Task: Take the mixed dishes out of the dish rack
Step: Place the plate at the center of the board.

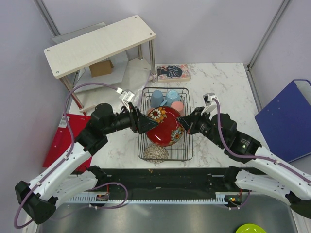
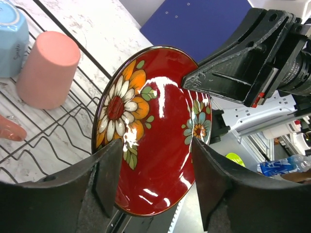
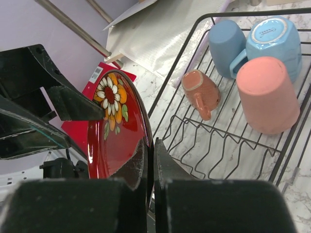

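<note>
The dark red flowered plate (image 1: pixel 165 127) stands on edge over the black wire dish rack (image 1: pixel 142 145). My right gripper (image 3: pixel 150 145) is shut on the plate's (image 3: pixel 114 126) rim. My left gripper (image 2: pixel 155 145) is open, its fingers both in front of the plate's face. At the rack's far end are two light blue mugs (image 3: pixel 226 46) (image 3: pixel 272 41), the pink tumbler (image 3: pixel 267 94) upside down, and the small pink mug (image 3: pixel 200 92) on its side. The speckled bowl (image 1: pixel 155 153) lies at the near end.
A white wooden shelf (image 1: pixel 99 44) stands at the back left over a cardboard box (image 1: pixel 101 67). A book (image 1: pixel 173 72) lies behind the rack. A blue folder (image 1: pixel 286 119) is at the right and a red one (image 1: pixel 63 141) at the left.
</note>
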### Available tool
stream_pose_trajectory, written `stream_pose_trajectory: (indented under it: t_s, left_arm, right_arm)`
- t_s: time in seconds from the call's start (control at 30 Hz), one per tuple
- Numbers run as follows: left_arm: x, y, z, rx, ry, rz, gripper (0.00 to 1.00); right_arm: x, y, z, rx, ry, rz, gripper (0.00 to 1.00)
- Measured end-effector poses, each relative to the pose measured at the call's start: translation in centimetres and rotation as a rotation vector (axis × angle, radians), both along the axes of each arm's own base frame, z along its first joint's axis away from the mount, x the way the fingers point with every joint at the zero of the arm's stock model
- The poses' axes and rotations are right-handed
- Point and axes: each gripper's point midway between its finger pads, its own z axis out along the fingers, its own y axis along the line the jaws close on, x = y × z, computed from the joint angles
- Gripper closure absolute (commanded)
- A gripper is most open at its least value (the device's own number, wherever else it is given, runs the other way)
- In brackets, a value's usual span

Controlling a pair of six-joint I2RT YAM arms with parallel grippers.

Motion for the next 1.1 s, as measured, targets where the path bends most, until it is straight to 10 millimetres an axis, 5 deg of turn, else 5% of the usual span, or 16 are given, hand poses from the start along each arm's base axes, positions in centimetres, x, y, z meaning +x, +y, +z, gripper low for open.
stream_pose_trajectory:
  t_s: [0.17, 0.27, 0.3, 0.4, 0.6, 0.97, 1.07, 1.1]
  left_arm:
    - [-0.3, -0.1, -0.4, -0.002, 0.003, -0.018, 0.29]
    - [-0.4, 0.0, -0.4, -0.004, -0.001, -0.014, 0.17]
    - [-0.4, 0.2, -0.1, -0.008, -0.009, -0.006, 0.06]
    - [-0.7, 1.1, 0.8, -0.017, -0.046, 0.028, 0.02]
    - [-0.8, 2.4, 2.2, -0.022, -0.1, 0.079, 0.02]
    - [-0.3, 2.0, 0.0, 0.022, -0.048, 0.083, 0.05]
    - [-0.1, 2.0, -0.8, 0.036, -0.032, 0.084, 0.12]
    - [-0.1, 2.0, -1.1, 0.04, -0.027, 0.085, 0.24]
  right_arm:
    - [-0.1, 0.2, 0.0, 0.006, 0.001, 0.016, 1.0]
    - [-0.1, 0.1, 0.0, 0.004, -0.001, 0.012, 1.0]
    - [0.0, 0.1, -0.1, 0.003, -0.001, 0.01, 1.0]
    - [0.0, 0.0, -0.2, -0.002, 0.001, 0.009, 1.0]
    - [-0.2, 0.1, -0.1, 0.001, 0.001, 0.017, 1.0]
    - [-0.8, 1.2, 1.1, 0.052, -0.014, 0.082, 1.0]
    - [-1.1, 1.6, 1.7, 0.079, -0.026, 0.107, 1.0]
    - [-1.2, 1.8, 2.0, 0.086, -0.03, 0.116, 1.0]
